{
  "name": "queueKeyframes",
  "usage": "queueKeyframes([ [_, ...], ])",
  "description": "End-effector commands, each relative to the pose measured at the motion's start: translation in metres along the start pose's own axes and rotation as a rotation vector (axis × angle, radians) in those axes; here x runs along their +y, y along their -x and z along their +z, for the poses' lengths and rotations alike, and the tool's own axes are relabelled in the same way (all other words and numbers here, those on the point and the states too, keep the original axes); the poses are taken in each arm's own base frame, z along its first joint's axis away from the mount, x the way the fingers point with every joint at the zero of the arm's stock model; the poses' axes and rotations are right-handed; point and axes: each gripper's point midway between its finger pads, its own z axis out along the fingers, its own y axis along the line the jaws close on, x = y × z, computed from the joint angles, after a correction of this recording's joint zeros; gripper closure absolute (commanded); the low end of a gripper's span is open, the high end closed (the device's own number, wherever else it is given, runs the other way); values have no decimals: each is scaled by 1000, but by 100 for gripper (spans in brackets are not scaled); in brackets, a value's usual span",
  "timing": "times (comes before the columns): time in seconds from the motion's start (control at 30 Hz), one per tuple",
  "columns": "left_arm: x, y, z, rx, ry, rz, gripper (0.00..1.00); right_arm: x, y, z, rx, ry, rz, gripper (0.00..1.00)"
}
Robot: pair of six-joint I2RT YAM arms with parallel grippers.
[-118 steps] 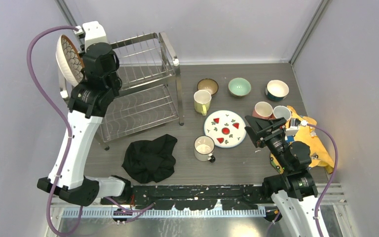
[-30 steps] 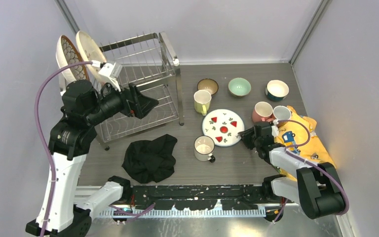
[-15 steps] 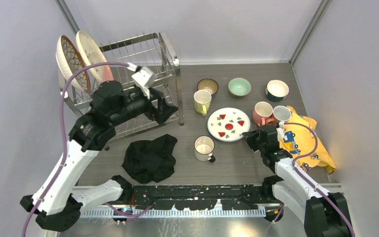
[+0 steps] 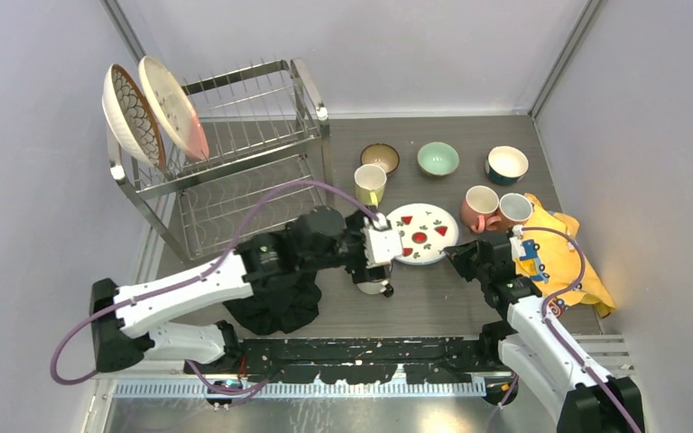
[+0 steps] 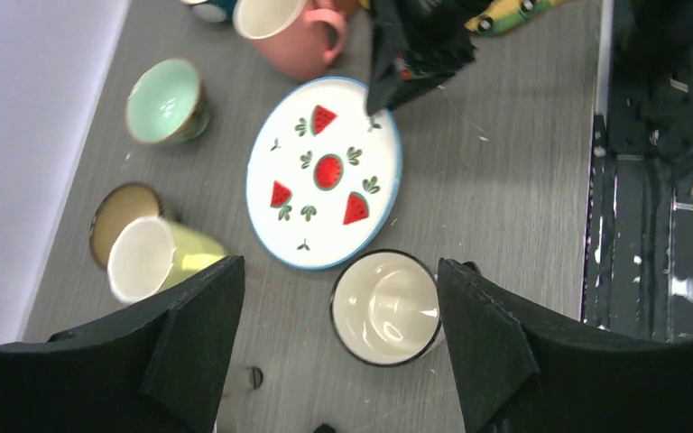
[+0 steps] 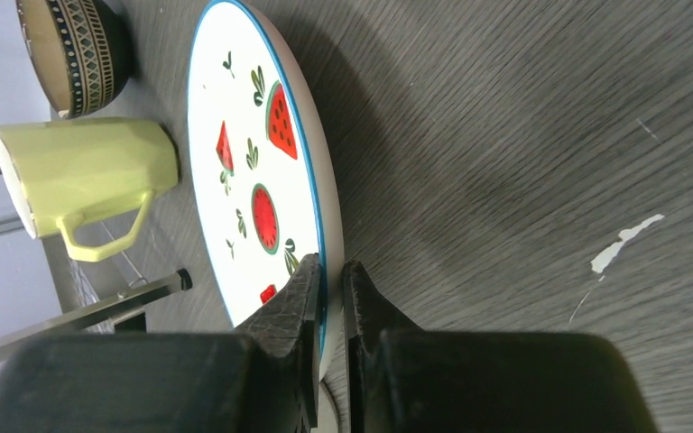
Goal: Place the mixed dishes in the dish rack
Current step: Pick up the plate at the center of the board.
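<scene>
Robot laboratory test cell
Plain pale walls (image 4: 415, 54) close the grey table (image 4: 442, 298) on three sides; at its near edge the left arm (image 4: 180, 289) and right arm (image 4: 541, 329) stand on a black rail (image 4: 361, 347).

Top view: white mug with dark rim (image 4: 378, 286) sits mostly hidden under the white-and-black left arm (image 4: 307, 248). The same arm partly covers the crumpled black cloth (image 4: 275, 308).

Left wrist view: pink ceramic mug (image 5: 284, 27), dark-blue bowl (image 5: 209, 7) and yellow printed cloth (image 5: 505, 11) are cut off by the top edge.

Right wrist view: near rim of the white round watermelon-pattern plate (image 6: 262, 180) is hidden inside the right gripper (image 6: 331, 264) pinch. Brown patterned bowl (image 6: 72, 54) is cropped at the top.
</scene>
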Motion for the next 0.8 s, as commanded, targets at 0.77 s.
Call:
queueKeyframes([
  [0.77,-46,-52,167,33,-54,201,36,95,33,-56,-60,295,111,99],
])
